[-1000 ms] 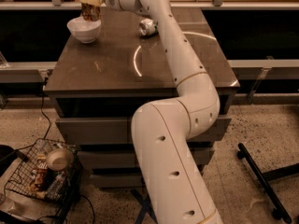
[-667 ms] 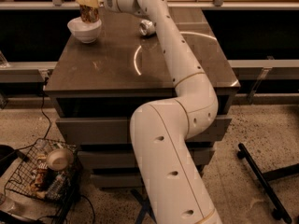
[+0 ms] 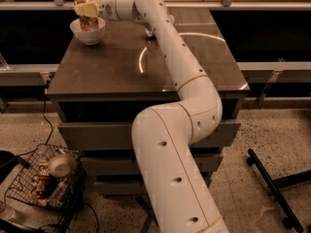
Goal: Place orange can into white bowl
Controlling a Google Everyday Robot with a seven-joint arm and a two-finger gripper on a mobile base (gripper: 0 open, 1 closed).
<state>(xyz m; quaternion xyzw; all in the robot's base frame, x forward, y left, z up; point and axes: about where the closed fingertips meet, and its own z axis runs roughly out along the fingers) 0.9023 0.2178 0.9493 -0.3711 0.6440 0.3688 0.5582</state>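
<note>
The white bowl (image 3: 89, 33) stands at the far left corner of the dark table (image 3: 112, 67). My gripper (image 3: 86, 9) hangs right over the bowl, at the end of the long white arm (image 3: 170, 62) that reaches across the table. It is shut on the orange can (image 3: 87, 23). The can is held upright, and its lower part is down inside the bowl. The can's top shows above the gripper.
A small pale object (image 3: 147, 32) lies on the table behind the arm, mostly hidden. A wire basket (image 3: 29, 198) with a bowl and packets sits on the floor at the lower left. A black stand leg (image 3: 272, 188) lies at the lower right. Shelving runs behind the table.
The gripper has come down a little with the can, so the can now sits lower, inside the bowl.
</note>
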